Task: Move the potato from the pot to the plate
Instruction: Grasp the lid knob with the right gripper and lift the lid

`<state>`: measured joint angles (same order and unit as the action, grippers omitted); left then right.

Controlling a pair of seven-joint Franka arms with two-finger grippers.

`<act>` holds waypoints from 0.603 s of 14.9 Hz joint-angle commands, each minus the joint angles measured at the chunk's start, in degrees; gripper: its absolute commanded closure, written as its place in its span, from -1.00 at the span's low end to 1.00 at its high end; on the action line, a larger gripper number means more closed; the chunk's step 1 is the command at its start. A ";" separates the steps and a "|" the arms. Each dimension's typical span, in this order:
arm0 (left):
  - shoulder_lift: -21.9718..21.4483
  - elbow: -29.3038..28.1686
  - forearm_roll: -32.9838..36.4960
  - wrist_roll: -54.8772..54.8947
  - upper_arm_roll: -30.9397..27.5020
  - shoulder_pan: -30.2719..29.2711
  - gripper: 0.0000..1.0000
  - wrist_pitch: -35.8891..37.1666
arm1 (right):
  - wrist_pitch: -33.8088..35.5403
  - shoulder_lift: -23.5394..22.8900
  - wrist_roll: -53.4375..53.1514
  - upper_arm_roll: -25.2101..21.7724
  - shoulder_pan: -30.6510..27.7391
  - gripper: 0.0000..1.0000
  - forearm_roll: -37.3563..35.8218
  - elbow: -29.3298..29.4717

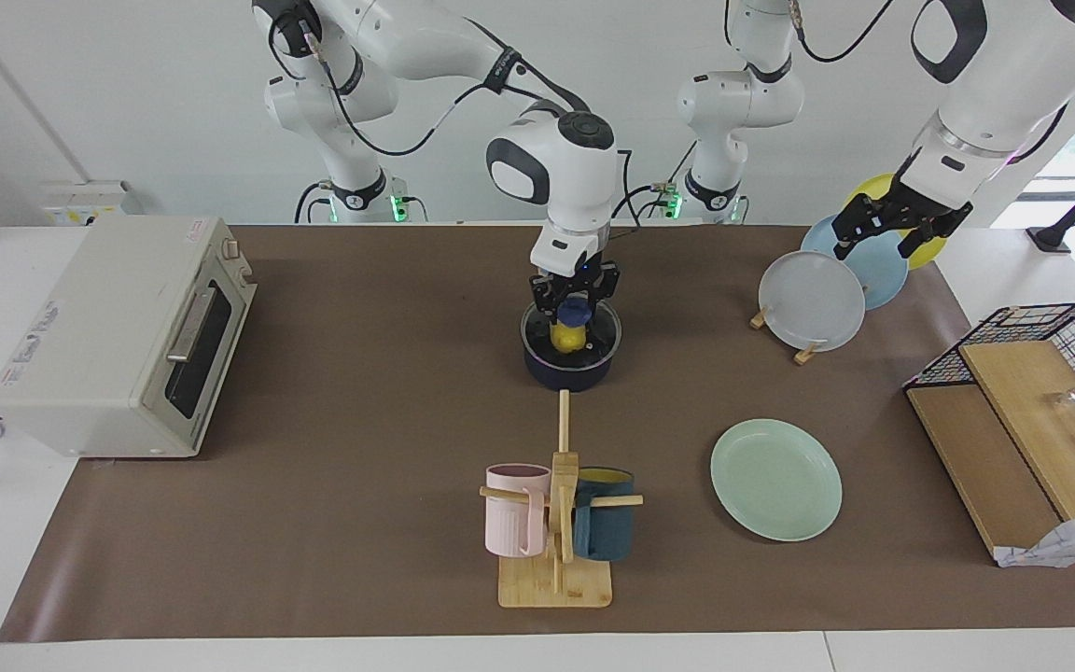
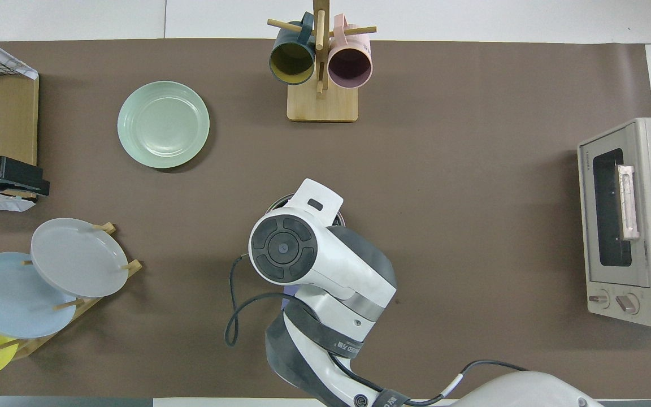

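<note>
The yellow potato (image 1: 570, 338) lies inside the dark navy pot (image 1: 567, 369) in the middle of the table. A blue thing shows just above the potato. My right gripper (image 1: 575, 313) is lowered at the pot's mouth, straight over the potato and close to it. In the overhead view the right arm covers the potato and most of the pot (image 2: 278, 202). The mint-green plate (image 1: 775, 479) lies empty, farther from the robots than the pot, toward the left arm's end; it also shows in the overhead view (image 2: 163, 124). My left gripper (image 1: 876, 245) is open and empty, held high between the plate rack and the wire basket.
A wooden mug tree (image 1: 556, 551) with a pink and a teal mug stands farther out than the pot. A rack (image 1: 808, 353) holds grey-white, light blue and yellow plates. A toaster oven (image 1: 118, 336) stands at the right arm's end. A wire basket (image 1: 1041, 345) with wooden boards stands at the left arm's end.
</note>
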<state>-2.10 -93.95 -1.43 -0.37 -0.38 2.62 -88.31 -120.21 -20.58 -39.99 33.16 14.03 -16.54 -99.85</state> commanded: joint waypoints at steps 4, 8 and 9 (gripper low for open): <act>-1.51 -1.50 0.82 -0.77 0.03 0.72 -1.00 0.24 | 6.12 0.10 4.90 0.41 -4.70 -0.04 -0.51 6.59; -1.68 -2.03 0.64 -0.68 0.99 1.76 -1.00 -0.37 | 12.17 0.81 11.94 0.41 -9.62 -0.04 0.81 11.07; -1.77 -2.12 0.56 -0.77 1.09 2.99 -1.00 -0.38 | 13.50 1.33 14.73 0.41 -11.37 -0.04 0.90 11.08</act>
<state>-2.10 -93.99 -1.44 -0.37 0.66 3.05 -88.20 -109.93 -20.21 -29.42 32.88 5.19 -16.52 -90.35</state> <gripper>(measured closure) 0.000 0.344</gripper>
